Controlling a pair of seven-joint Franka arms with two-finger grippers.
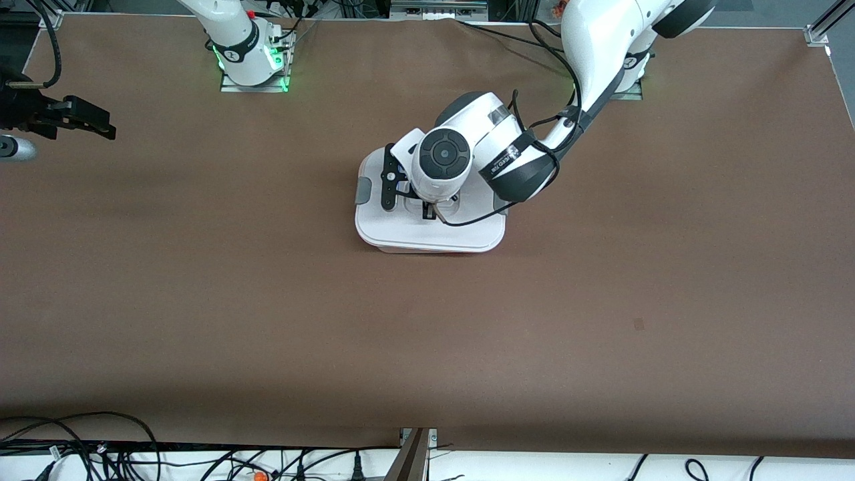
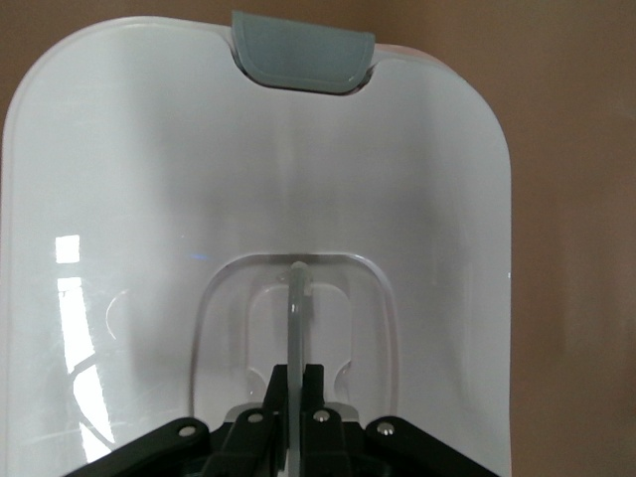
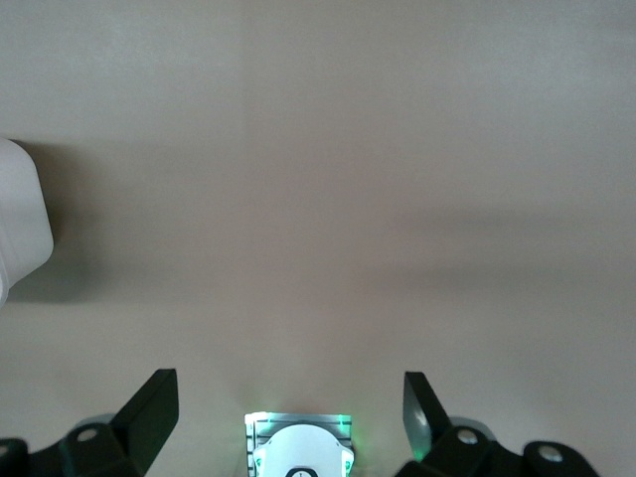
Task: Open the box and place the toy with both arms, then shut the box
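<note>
The box (image 1: 427, 235) sits at the middle of the table with its white lid (image 2: 129, 179) on and a grey side clip (image 2: 301, 62) (image 1: 364, 191) showing. My left gripper (image 1: 431, 210) (image 2: 300, 383) reaches down onto the lid and is shut on the clear handle (image 2: 296, 293), which stands up thin between the fingers in its recess. My right gripper (image 1: 100, 125) (image 3: 290, 397) hangs open and empty over the right arm's end of the table, well apart from the box. The toy is out of view.
The arm bases (image 1: 250, 63) stand along the table's edge farthest from the front camera. Cables (image 1: 100, 454) lie past the nearest edge. A silver cylinder (image 1: 15, 148) sits by the right gripper. A white rounded shape (image 3: 20, 219) shows at the right wrist view's edge.
</note>
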